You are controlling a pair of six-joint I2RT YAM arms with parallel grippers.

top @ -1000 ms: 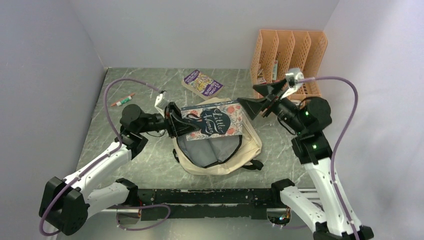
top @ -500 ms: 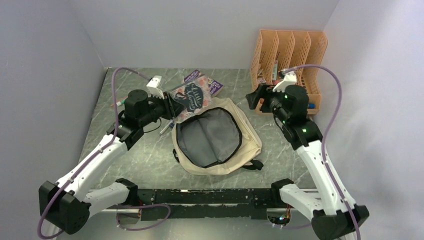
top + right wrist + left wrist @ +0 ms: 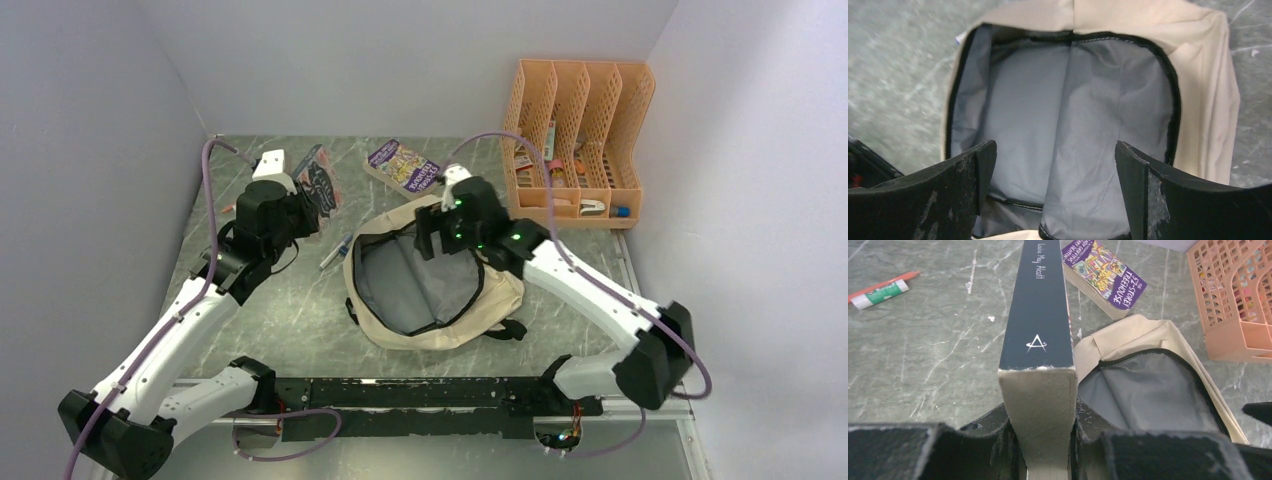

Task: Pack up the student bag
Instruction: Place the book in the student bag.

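Observation:
The student bag [image 3: 497,300] lies in the middle of the table, beige, unzipped, its grey lining showing. It also shows in the left wrist view [image 3: 1128,337] and the right wrist view [image 3: 1210,100]. My left gripper [image 3: 303,207] is shut on a dark book [image 3: 319,181], left of the bag's far end. In the left wrist view the book's spine [image 3: 1040,310] stands up between the closed jaws of the left gripper [image 3: 1043,440]. My right gripper [image 3: 436,236] is open and empty over the bag's far rim. In its own view the right gripper [image 3: 1055,170] faces the open grey lining.
A purple book [image 3: 405,166] lies beyond the bag, also in the left wrist view [image 3: 1103,277]. An orange file organizer [image 3: 580,140] stands at the back right. A pen [image 3: 335,252] lies left of the bag. A red pencil and a green and white glue stick [image 3: 880,290] lie at the far left.
My left gripper has carried the dark book from over the bag to the left and back. My right arm has swung from beside the organizer to over the bag's opening.

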